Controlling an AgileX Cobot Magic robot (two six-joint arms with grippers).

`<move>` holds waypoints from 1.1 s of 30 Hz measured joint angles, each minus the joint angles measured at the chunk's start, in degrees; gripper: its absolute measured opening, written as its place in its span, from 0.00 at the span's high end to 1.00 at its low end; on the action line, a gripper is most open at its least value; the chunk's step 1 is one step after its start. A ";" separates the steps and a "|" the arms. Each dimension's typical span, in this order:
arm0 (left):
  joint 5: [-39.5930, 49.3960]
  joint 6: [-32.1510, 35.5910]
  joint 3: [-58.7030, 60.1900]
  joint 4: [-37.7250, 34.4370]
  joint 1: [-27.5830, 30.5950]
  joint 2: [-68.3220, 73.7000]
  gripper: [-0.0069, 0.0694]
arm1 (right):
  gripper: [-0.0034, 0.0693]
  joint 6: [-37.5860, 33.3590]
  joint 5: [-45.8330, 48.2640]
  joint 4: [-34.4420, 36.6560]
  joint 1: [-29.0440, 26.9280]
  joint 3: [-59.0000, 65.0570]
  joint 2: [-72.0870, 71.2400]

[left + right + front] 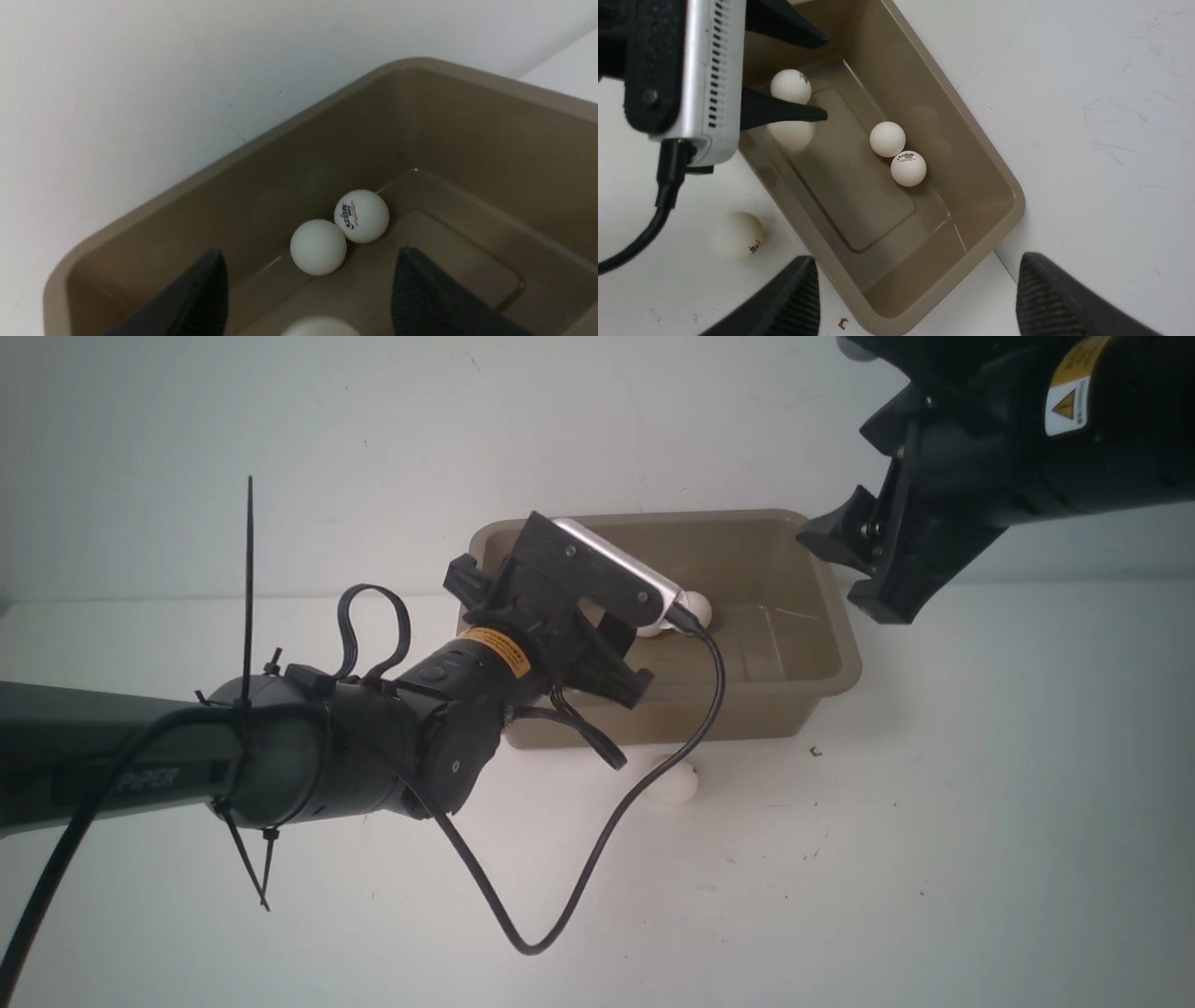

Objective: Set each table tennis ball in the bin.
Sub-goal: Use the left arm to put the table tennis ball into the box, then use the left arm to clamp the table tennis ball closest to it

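The taupe bin (pixel 822 644) stands at the back of the table. Two table tennis balls (pixel 318 247) (pixel 361 216) touch each other on its floor, one with a printed logo. My left gripper (pixel 311 252) hangs open over the bin. A blurred ball (pixel 320 327) shows low between its fingers, touching neither. In the right wrist view this blurred ball (pixel 791 133) is inside the bin beside another logo ball (pixel 790 86). One more ball (pixel 674 782) lies on the table in front of the bin. My right gripper (pixel 917 260) is open and empty, high above the bin's right end.
The left wrist's silver camera (pixel 621 574) and its black cable (pixel 597 859) hang over the bin's left half and loop down to the table. A white wall (pixel 373 448) rises close behind the bin. A small brown speck (pixel 816 751) lies by the bin's front right corner.
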 joint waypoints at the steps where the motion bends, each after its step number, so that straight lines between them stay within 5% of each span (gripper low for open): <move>1: 1.11 -0.37 -0.05 -0.17 0.00 -0.11 0.35 | 0.25 0.00 0.00 0.00 0.00 0.00 0.00; 19: 42.16 -12.73 -0.05 -0.43 -1.67 -18.39 0.38 | 0.25 0.03 0.02 0.00 0.00 0.00 0.00; 26: 50.84 -11.42 0.06 -3.15 -2.43 -21.11 0.38 | 0.25 0.03 0.02 -0.36 0.00 0.00 0.00; 33: 52.28 -2.29 0.13 -4.20 -7.20 -20.29 0.38 | 0.25 0.08 0.02 -0.70 0.00 0.00 0.00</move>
